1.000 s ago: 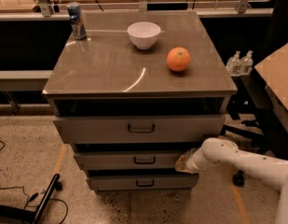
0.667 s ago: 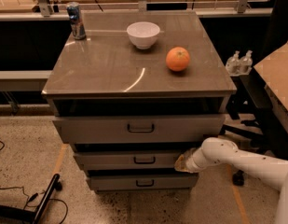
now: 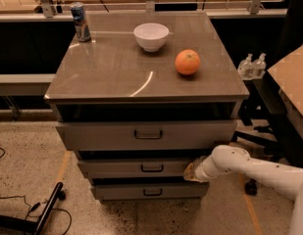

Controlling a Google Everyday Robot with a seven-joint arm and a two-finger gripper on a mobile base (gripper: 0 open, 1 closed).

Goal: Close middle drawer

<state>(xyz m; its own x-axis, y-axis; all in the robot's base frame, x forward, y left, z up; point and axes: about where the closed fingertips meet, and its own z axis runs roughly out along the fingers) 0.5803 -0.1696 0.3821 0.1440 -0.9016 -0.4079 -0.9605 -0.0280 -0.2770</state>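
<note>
The middle drawer point(image 3: 136, 168) is a low grey front panel with a small dark loop handle point(image 3: 152, 168), second of three in the grey cabinet. It stands out a little, less far than the taller top drawer point(image 3: 146, 134) above it. My white arm comes in from the lower right. My gripper point(image 3: 191, 172) is against the right end of the middle drawer's front panel. The lowest drawer point(image 3: 148, 191) sits below, set slightly further back.
On the cabinet top point(image 3: 116, 72) stand a white bowl point(image 3: 151, 36), an orange point(image 3: 188, 62) and a can point(image 3: 81, 21). Two clear bottles point(image 3: 252, 65) and a dark chair stand to the right. A black bar and cables point(image 3: 40, 214) lie on the floor at the lower left.
</note>
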